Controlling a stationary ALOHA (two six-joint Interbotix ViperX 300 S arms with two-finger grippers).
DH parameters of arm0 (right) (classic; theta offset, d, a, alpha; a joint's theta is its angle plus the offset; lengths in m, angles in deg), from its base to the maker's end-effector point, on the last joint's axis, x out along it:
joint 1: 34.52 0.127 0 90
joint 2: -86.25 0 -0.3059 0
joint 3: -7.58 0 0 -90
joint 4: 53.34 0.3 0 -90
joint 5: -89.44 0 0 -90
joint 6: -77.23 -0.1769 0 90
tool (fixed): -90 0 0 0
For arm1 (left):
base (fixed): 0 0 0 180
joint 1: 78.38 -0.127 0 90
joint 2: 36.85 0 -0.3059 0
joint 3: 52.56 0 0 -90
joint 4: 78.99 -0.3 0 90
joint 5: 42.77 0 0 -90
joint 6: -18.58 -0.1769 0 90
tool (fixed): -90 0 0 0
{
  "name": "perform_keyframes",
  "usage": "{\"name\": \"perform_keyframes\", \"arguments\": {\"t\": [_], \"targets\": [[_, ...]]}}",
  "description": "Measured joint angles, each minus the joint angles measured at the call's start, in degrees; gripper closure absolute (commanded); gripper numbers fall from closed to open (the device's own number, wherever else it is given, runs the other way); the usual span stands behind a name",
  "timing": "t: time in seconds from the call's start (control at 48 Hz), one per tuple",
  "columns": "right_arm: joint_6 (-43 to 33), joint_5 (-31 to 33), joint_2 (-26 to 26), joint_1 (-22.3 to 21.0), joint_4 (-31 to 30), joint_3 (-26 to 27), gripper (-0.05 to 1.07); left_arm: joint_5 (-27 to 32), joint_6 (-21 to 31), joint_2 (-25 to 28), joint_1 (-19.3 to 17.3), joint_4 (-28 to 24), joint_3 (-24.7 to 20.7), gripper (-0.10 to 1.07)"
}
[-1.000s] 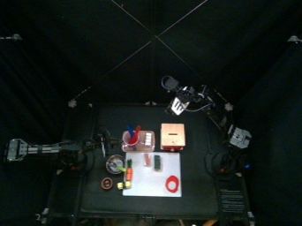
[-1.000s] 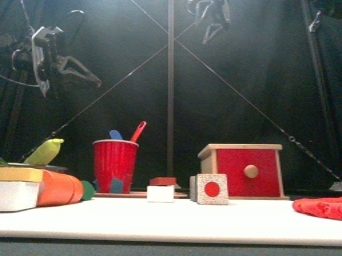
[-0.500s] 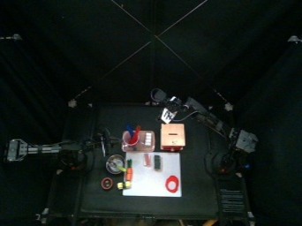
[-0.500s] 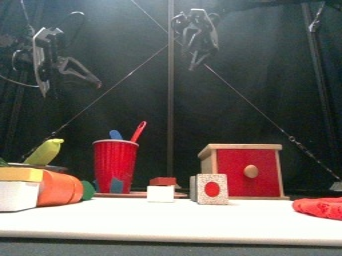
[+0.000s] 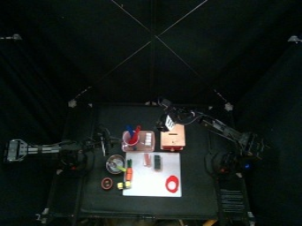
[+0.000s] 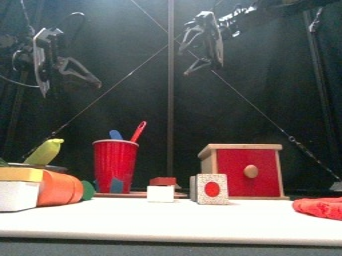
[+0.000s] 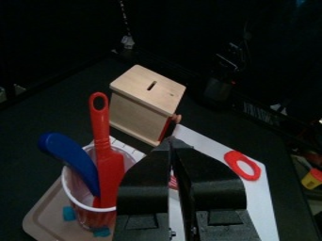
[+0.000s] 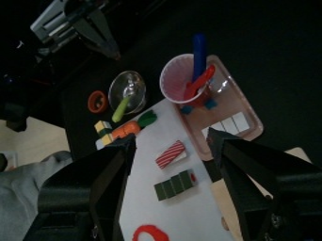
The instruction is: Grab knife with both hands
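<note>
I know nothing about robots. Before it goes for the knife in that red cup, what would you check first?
1. Right pincer open: ok, its jaws stand wide apart.
2. Left pincer ready: cannot tell. It is empty, but its jaws are only narrowly apart.
3. Handles reachable: ok. The red utensil and blue utensil stick up out of the red cup.
4. Which utensil is the knife: cannot tell, because the working ends sit inside the cup.
5. Right pincer lined up over the cup: not ok. It hangs high and off to the side, nearer the wooden box.
6. Space beside the cup: ok, the box stands apart from it.
</note>
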Motion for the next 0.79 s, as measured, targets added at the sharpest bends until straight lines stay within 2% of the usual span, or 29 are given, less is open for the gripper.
{"name": "perform_keyframes", "arguments": {"t": [0.167, 0.333, 0.708, 0.792], "targets": [[3.3, -1.8, -3.0, -1.0, 4.5, -3.4, 0.09, 0.0, 0.0, 0.0, 0.0, 0.3, -0.1, 0.59], [4.9, -1.8, -6.9, -1.3, 5.9, -3.6, 0.09, 0.0, 0.0, 0.0, -0.1, 0.4, -0.1, 0.59], [5.5, 2.2, -14.4, -2.5, 6.1, 2.0, 0.09, 0.1, -0.1, 0.0, -0.1, 0.4, 0.0, 0.59], [5.9, 3.7, -16.9, -2.5, 5.9, 4.7, 0.09, 0.1, -0.1, 0.0, -0.1, 0.4, 0.0, 0.59]]}}
